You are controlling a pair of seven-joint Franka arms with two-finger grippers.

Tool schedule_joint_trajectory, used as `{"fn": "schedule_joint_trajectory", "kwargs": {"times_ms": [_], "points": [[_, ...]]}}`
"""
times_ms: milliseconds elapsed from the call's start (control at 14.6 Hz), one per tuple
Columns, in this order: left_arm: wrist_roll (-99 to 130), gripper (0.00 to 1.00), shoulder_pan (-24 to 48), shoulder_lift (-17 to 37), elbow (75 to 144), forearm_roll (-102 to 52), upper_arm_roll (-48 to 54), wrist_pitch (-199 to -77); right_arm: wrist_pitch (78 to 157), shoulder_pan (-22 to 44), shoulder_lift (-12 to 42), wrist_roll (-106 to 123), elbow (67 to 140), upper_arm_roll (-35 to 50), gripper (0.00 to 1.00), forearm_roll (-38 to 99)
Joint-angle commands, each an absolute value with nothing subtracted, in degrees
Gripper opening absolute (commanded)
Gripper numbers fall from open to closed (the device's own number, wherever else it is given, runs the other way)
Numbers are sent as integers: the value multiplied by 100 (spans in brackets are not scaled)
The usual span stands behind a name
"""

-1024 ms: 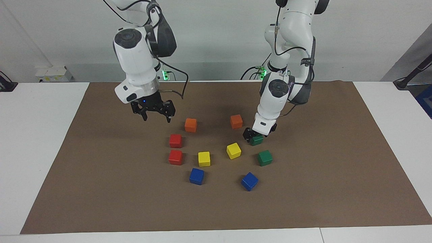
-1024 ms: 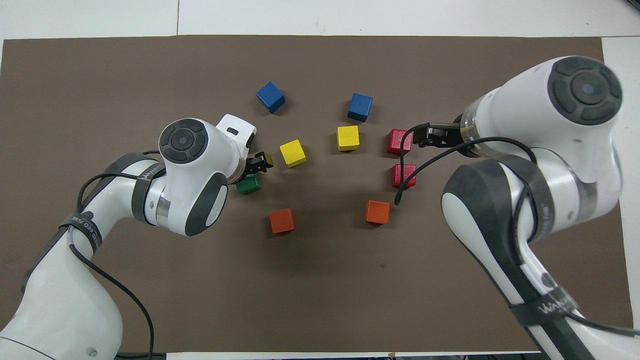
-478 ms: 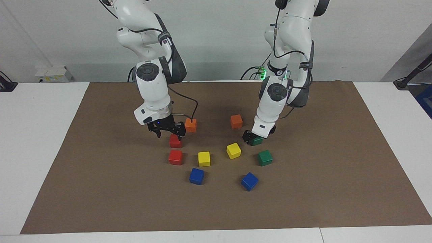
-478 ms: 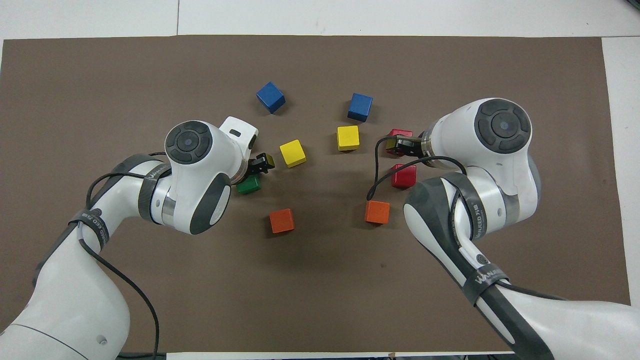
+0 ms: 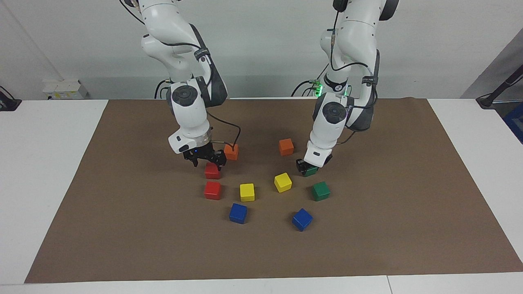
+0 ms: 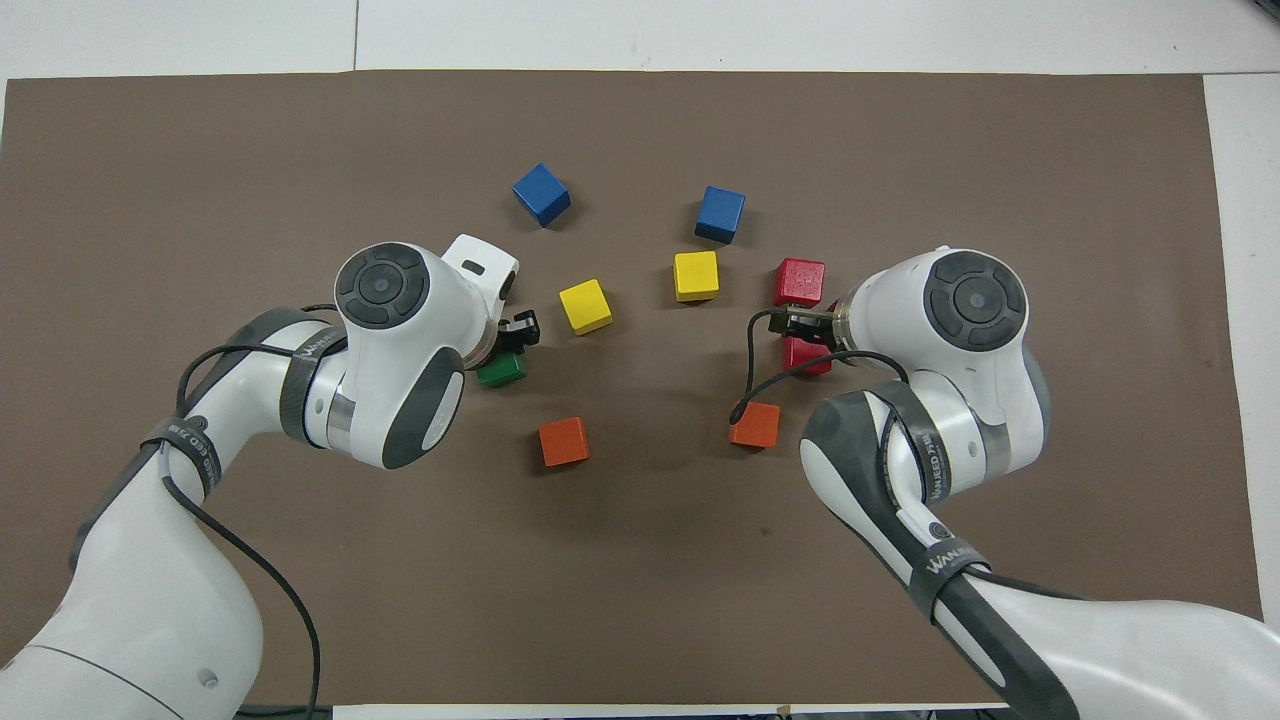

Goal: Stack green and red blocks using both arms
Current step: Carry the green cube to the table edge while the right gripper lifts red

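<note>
Two grippers down at the blocks. Right gripper (image 5: 207,160) spread open over the red block (image 5: 212,170) nearest the orange block (image 5: 231,151); left gripper (image 5: 305,166) at a green block (image 5: 311,170), grip unclear. I'd centre, sink square, then squeeze and lift straight.

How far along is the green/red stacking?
Nothing is stacked yet: all four blocks sit on the mat. In hand: the left claw is down around the green block nearer the robots, and the right claw is down at the red block nearer the robots. Left: lift each and place it on the other green block and other red block.
</note>
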State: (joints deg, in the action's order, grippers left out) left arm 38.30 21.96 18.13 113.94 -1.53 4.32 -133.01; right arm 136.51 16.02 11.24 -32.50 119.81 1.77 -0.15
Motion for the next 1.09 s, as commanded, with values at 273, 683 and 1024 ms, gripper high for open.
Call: {"fn": "schedule_joint_trajectory", "kwargs": {"times_ms": [273, 683, 1024], "points": [[2825, 0, 1444, 1048, 11320, -61, 325, -12439, 14079, 1704, 1028, -3340, 12445, 185, 100, 62], [400, 0, -427, 782, 11469, -62, 325, -12243, 14326, 1811, 1195, -3305, 12463, 176, 84, 62], [-1000, 0, -1353, 843, 12032, -62, 325, -13209, 13723, 1443, 1169, -2998, 12070, 167, 0, 53]]}}
